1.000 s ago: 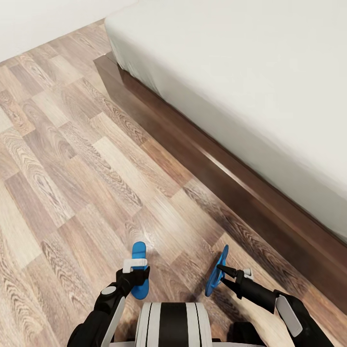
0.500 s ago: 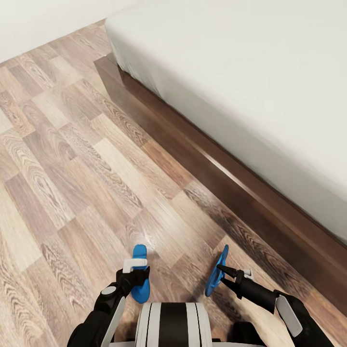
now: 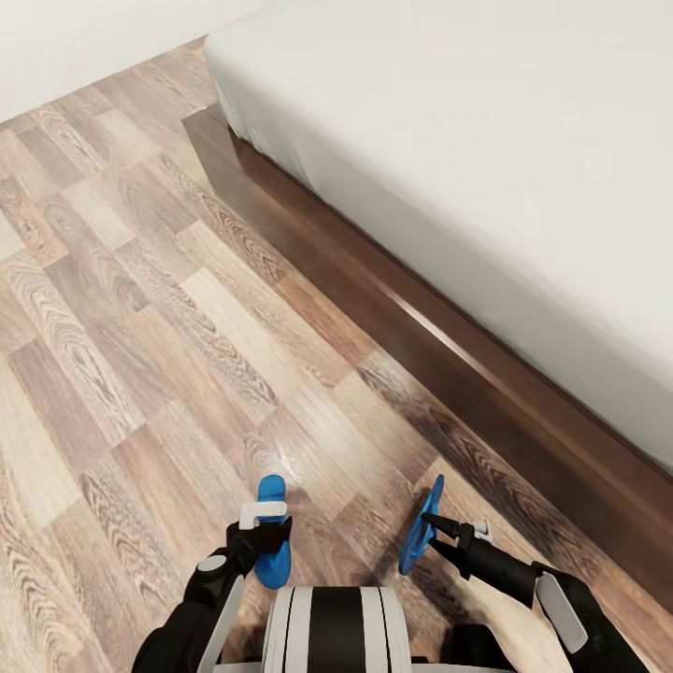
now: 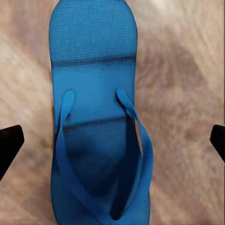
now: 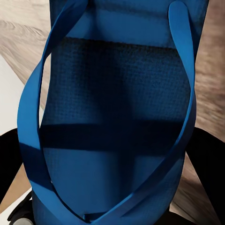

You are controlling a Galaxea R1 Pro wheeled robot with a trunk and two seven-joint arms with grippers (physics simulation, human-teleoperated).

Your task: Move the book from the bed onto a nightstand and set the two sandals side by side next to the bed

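One bright blue sandal [image 3: 272, 547] [image 4: 96, 117] lies flat, straps up, on the wood floor just ahead of my base. My left gripper [image 3: 263, 531] hovers over it, open, its fingertips [image 4: 10, 143] spread wide on either side of the sole without touching it. The second sandal [image 3: 420, 535] [image 5: 112, 117] stands tilted on its edge to the right, and my right gripper [image 3: 432, 529] is shut on it. The bed, with its pale mattress [image 3: 486, 140] and dark wooden frame [image 3: 393, 299], runs diagonally along the right. The book and the nightstand are out of view.
Light wood-plank floor [image 3: 140, 327] stretches to the left and ahead between me and the bed frame. A white wall [image 3: 75, 47] closes the far left corner. My own trunk [image 3: 332, 631] sits at the bottom edge between the arms.
The flat sandal under my left gripper sits a touch closer to me than before. The right gripper and its sandal have not moved.
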